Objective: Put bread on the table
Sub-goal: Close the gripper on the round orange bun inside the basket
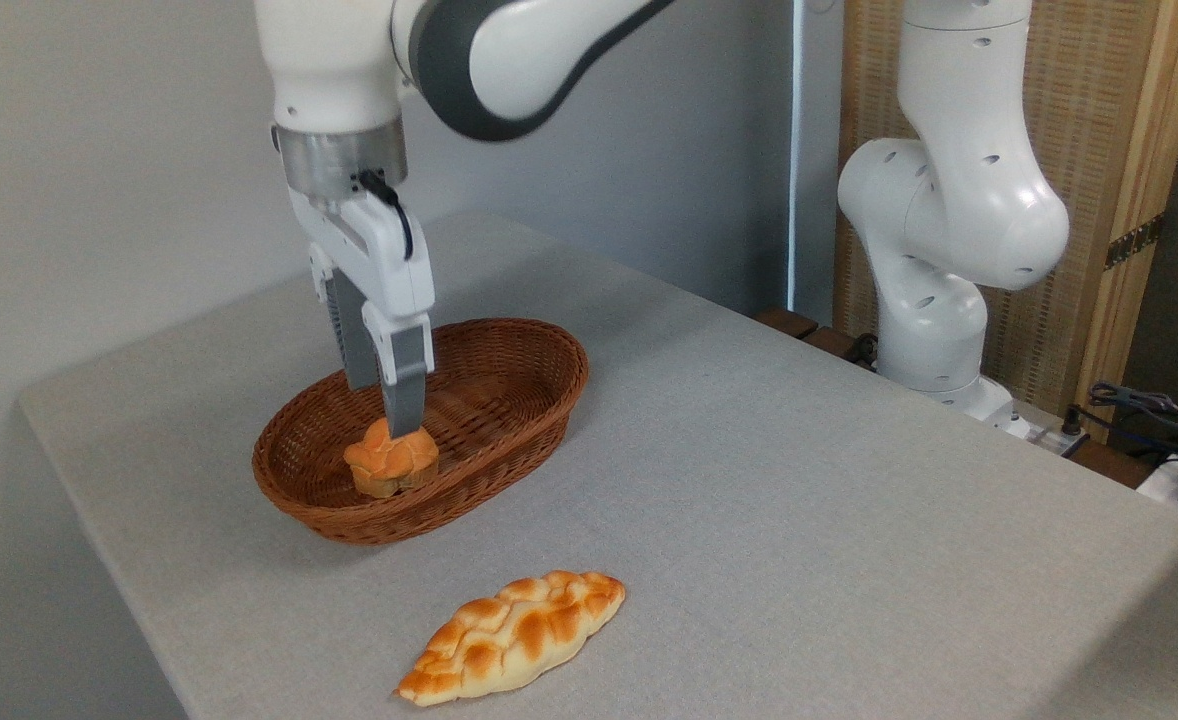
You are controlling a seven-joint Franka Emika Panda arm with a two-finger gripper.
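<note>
The bread, a small round bun with a cracked orange top, lies in the near end of a brown wicker basket on the grey table. My gripper points straight down into the basket, directly over the bun. Its two grey fingers stand wide apart. The nearer fingertip hangs above the bun's top, while the farther one ends above and behind it. The fingers do not clasp the bun.
A long braided golden loaf lies on the table in front of the basket. The arm's white base stands at the table's far right edge, with cables beyond it. The table's front left edge is close to the basket.
</note>
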